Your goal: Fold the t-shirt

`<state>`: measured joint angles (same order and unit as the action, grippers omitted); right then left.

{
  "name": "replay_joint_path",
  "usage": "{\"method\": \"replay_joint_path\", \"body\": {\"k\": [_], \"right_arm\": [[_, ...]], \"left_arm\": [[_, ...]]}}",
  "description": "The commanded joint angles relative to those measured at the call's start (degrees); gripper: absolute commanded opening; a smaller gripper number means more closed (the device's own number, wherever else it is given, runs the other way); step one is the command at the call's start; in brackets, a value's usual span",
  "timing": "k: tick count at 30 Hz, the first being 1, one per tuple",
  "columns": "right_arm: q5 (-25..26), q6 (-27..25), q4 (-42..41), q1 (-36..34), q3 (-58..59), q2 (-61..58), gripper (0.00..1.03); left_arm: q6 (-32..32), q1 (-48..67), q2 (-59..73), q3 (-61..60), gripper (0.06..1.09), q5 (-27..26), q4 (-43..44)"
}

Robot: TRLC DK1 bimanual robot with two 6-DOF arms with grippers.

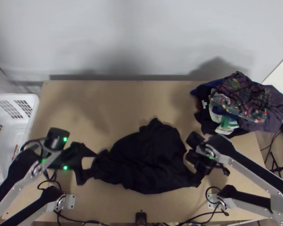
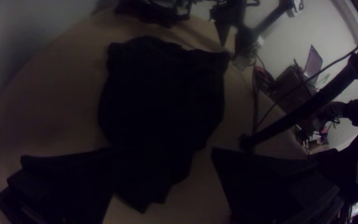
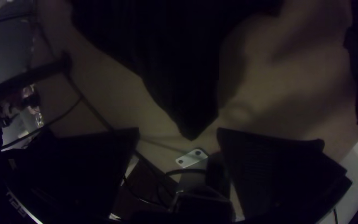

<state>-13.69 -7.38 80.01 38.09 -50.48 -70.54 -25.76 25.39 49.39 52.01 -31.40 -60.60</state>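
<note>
My left fingers (image 1: 80,175) and right fingers (image 3: 266,170) both stand apart, unclenched. The bunched t-shirt (image 1: 149,158) looks soft, light (perhaps slippery); I'd pinch its narrow ends.

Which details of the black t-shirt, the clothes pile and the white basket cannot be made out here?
- Neck and sleeves of the black t-shirt, top view: dark, bunched folds hide them.
- Where the left gripper meets the cloth, left wrist view: black fingers blend into black fabric.
- Lower garments in the clothes pile, top view: covered by those above.
- Far side of the white basket, top view: cut off by the left edge.
</note>
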Motion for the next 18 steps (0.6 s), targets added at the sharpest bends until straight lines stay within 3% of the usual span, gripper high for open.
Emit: {"method": "replay_joint_path", "body": {"k": [1, 11, 16, 18], "right_arm": [[0.42, -0.89, 2.08, -8.82, -9.20, -0.65, 0.92], [0.25, -0.71, -4.69, -11.98, -26.51, -17.70, 0.91], [0.25, -1.15, -10.75, -12.33, -34.95, -27.28, 0.72], [0.25, -1.15, -13.03, -12.86, -37.24, -30.18, 0.69]], "left_arm": [[-6.32, -11.85, 8.62, 6.35, 1.04, 0.11, -1.19], [-5.53, -12.29, 20.84, 8.11, 1.04, -4.11, 0.13], [-7.20, -13.70, 25.06, 8.28, 1.03, -4.02, 0.48], [-7.90, -15.72, 26.11, 8.20, 1.03, -3.41, 1.80]]}}
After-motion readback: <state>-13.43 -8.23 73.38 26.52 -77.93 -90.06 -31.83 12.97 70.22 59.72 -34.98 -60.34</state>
